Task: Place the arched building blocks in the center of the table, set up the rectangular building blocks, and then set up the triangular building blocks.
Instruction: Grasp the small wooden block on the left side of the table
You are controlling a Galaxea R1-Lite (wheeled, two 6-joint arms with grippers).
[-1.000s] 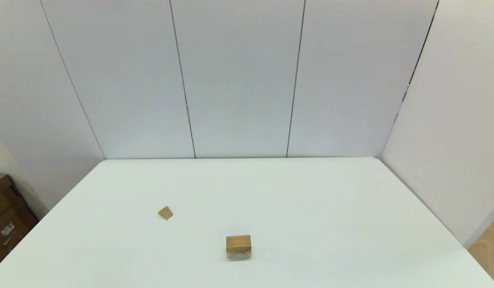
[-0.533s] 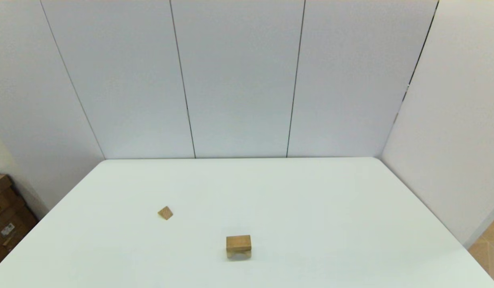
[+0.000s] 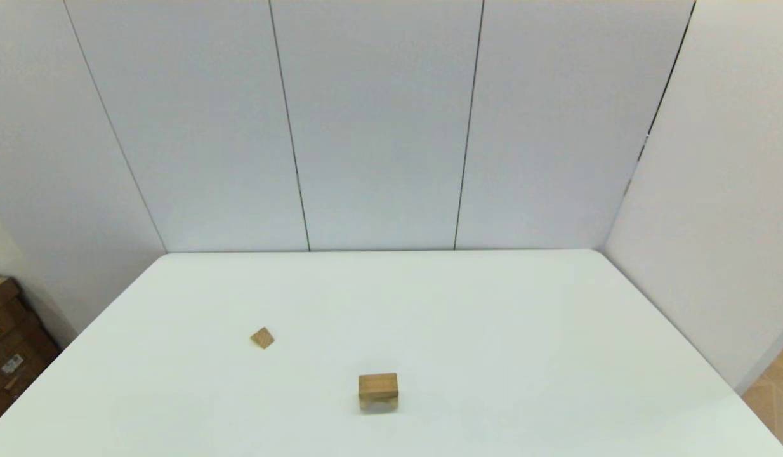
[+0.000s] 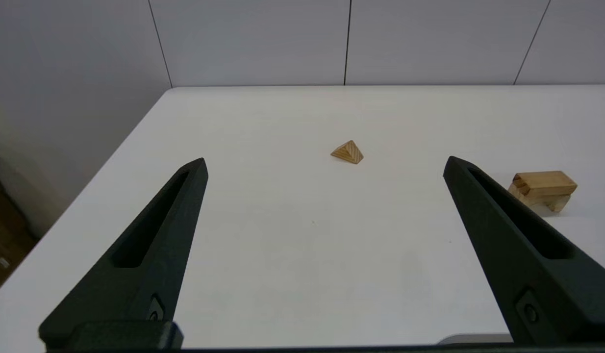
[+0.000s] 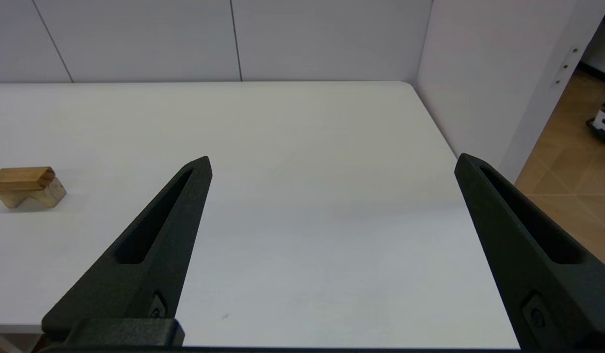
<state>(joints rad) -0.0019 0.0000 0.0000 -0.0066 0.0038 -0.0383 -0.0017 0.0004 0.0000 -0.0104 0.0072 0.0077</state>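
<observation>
Near the front middle of the white table (image 3: 493, 317), the rectangular block (image 3: 378, 384) lies flat on top of the arched block (image 3: 378, 404). The triangular block (image 3: 262, 337) sits alone to their left. Neither arm shows in the head view. My left gripper (image 4: 326, 161) is open and empty, back at the near edge, with the triangular block (image 4: 347, 152) ahead of it. Off to one side of it are the rectangular block (image 4: 545, 180) and the arched block (image 4: 534, 198). My right gripper (image 5: 335, 158) is open and empty too, well away from the rectangular block (image 5: 22, 177) and the arched block (image 5: 40, 195).
Grey wall panels (image 3: 379, 127) close off the table's far and right sides. Brown cardboard boxes (image 3: 4, 343) stand on the floor past the left edge. Tiled floor (image 5: 567, 162) shows beyond the right edge.
</observation>
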